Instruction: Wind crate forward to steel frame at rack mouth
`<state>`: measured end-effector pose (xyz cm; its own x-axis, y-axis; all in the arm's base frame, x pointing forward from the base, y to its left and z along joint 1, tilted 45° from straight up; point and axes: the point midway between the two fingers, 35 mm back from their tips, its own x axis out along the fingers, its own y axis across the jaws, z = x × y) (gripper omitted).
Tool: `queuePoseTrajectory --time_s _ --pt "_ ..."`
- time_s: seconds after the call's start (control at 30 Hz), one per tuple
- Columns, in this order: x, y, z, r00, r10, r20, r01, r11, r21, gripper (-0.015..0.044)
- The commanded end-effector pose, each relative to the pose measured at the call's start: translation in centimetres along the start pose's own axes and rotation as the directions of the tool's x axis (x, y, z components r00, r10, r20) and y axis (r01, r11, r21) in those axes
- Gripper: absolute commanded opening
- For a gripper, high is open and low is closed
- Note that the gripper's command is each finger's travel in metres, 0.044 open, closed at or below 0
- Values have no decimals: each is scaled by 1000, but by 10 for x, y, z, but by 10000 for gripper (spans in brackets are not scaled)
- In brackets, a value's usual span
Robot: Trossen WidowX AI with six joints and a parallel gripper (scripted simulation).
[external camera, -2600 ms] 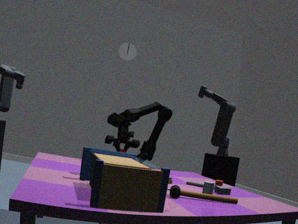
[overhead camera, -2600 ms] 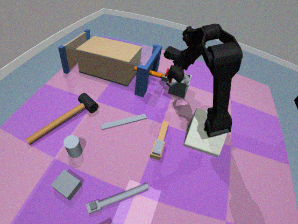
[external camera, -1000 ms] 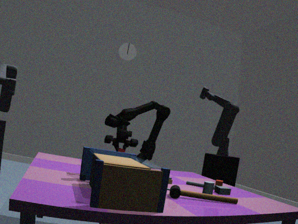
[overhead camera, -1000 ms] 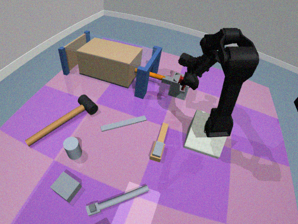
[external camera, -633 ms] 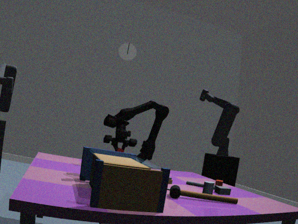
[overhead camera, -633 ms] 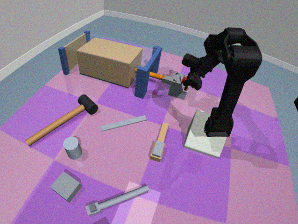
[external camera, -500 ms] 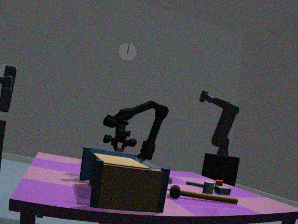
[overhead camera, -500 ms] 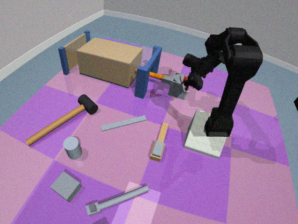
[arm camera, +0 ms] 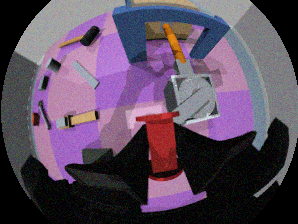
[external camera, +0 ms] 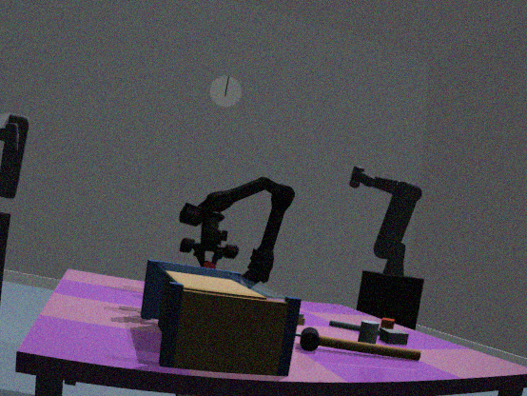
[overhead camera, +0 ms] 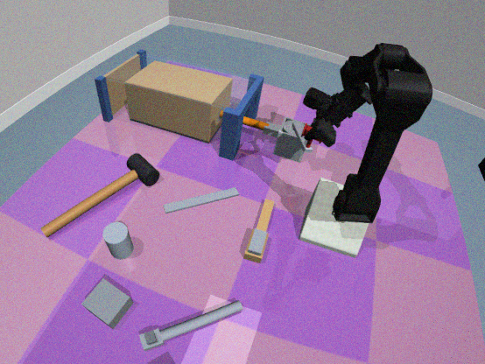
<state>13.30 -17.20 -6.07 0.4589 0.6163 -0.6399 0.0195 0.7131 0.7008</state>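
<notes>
The tan crate [overhead camera: 175,98] [external camera: 228,328] sits flat inside the cubby with blue posts. Its front stands a short way behind the blue frame [overhead camera: 238,118] [arm camera: 133,30] at the mouth. An orange strap [overhead camera: 251,122] [arm camera: 174,44] runs from the crate through the frame to the grey winch [overhead camera: 286,146] [arm camera: 196,99]. The handle's grey arm lies across the top of the winch. My gripper [overhead camera: 312,136] [external camera: 209,259] [arm camera: 157,125] is shut on the handle's red grip [overhead camera: 307,129] [arm camera: 161,139], right beside the winch.
A mallet [overhead camera: 96,197], a flat grey bar [overhead camera: 201,199], a grey cylinder [overhead camera: 117,240], a grey block [overhead camera: 106,302], a wooden brush-like tool [overhead camera: 260,232] and a long grey tool [overhead camera: 193,325] lie in front. My arm stands on a white base plate [overhead camera: 328,236]. A second arm [external camera: 395,214] stands behind the bench.
</notes>
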Motion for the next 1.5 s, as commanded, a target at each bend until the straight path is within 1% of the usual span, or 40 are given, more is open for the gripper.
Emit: queuePoseTrajectory --time_s 0.0,1.47 --pt "-5 -11 -14 999 -24 -31 24 1000 9 0" --pt "-21 -58 -41 999 -29 -33 29 1000 9 0"
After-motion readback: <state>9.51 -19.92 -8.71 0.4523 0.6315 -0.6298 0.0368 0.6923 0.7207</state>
